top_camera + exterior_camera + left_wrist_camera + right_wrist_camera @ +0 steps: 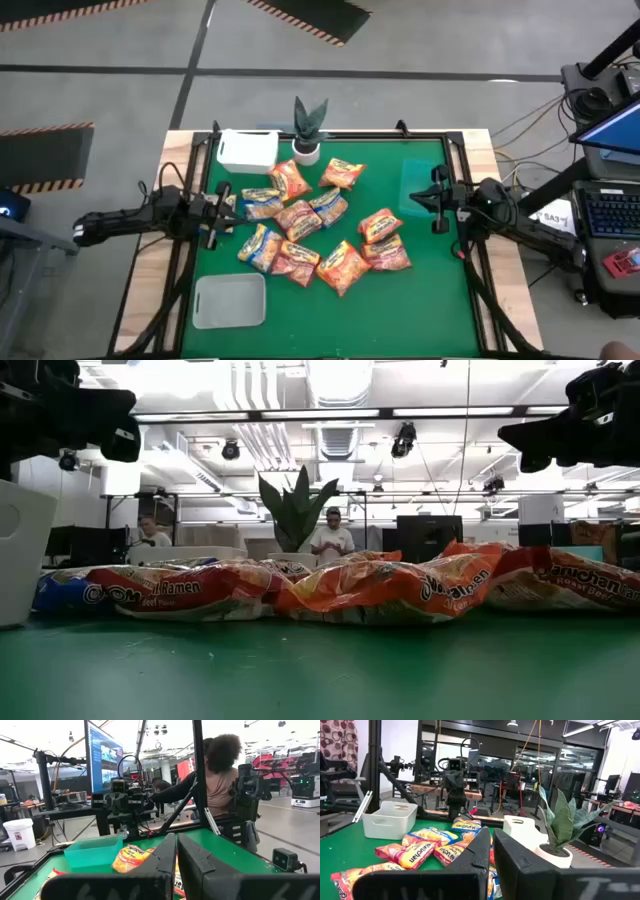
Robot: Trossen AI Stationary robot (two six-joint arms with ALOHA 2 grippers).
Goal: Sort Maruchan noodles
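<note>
Green felt table (pixel 430 290) lies bare in front. Left gripper (pixel 222 206) hovers clenched, grasping nothing, above the pile's left edge; right gripper (pixel 430 196) likewise clenched and empty, well apart from the pile's right side. Maruchan noodles (pixel 315 232) heaped between them: flat crinkly plastic packets, orange-red and blue-and-yellow, overlapping. Judged light, slippery film, brittle contents; pinch a free packet edge. Beyond: white trays (pixel 247 150), translucent green tray (pixel 413 178), potted plant (pixel 309 128).
</note>
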